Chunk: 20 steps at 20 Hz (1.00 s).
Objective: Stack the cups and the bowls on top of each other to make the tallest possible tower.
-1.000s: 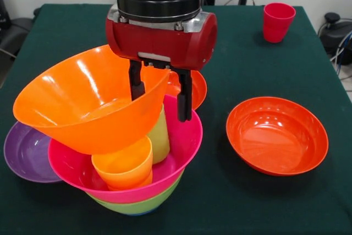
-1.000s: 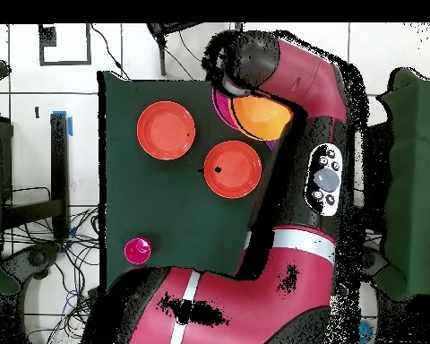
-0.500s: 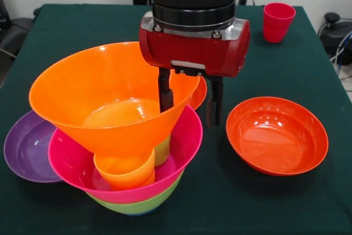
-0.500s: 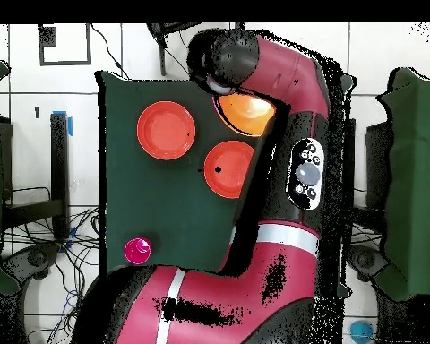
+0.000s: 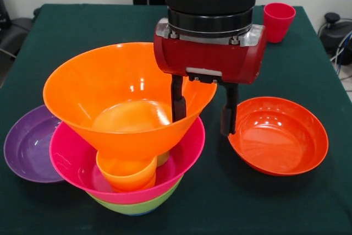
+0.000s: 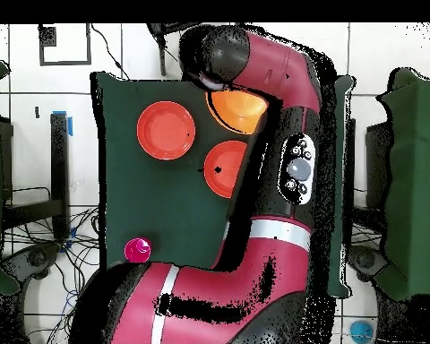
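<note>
The tower stands at the front left: a blue bowl lowest, then a lime-green bowl (image 5: 137, 206), a magenta bowl (image 5: 184, 149) in it, and a yellow-orange cup (image 5: 126, 171) inside that. A deep orange bowl (image 5: 113, 100) rests slightly tilted on the cup; it also shows in the overhead view (image 6: 235, 107). A sliver of the lime green cup (image 5: 163, 159) shows behind. My gripper (image 5: 203, 108) is open, one finger inside the orange bowl's right rim and the other outside it. The red cup (image 5: 278, 20) stands apart at the far right. The small blue bowl is mostly hidden.
A purple bowl (image 5: 25, 144) lies left of the tower, touching it. A shallow red-orange bowl (image 5: 278, 136) lies right of the gripper. The overhead view shows two red-orange bowls (image 6: 166, 130) (image 6: 226, 168), the second half under the arm.
The gripper has moved to the right in the front view. The orange bowl went with it, from steeply tipped to nearly level on the cups, and now hides most of the lime green cup.
</note>
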### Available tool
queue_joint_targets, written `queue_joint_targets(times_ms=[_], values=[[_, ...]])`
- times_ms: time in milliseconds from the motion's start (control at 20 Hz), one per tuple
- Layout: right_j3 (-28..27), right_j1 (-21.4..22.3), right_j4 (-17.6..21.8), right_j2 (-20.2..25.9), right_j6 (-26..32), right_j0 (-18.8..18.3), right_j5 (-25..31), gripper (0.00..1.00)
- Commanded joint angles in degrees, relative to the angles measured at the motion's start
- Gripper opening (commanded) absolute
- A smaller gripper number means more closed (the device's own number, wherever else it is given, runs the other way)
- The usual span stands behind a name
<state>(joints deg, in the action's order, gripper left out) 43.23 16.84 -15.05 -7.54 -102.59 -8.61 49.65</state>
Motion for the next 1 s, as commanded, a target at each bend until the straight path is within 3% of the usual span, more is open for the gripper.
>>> queue_joint_targets(times_ms=[50,250,300,450,550,1000], values=[[-1.65,-2.86,1.56,3.31,-5.08,1.49,6.29,1.0],[-1.81,-2.85,1.65,2.84,-5.52,1.68,6.55,1.0],[-4.07,-3.06,2.32,1.07,-6.45,1.97,9.58,1.0],[-11.71,0.18,4.1,-5.69,-6.87,1.87,27.48,1.0],[-14.05,0.85,3.88,-6.65,-5.51,1.38,31.86,1.0],[-17.61,-0.78,2.14,-6.02,-3.46,0.64,32.72,1.0]])
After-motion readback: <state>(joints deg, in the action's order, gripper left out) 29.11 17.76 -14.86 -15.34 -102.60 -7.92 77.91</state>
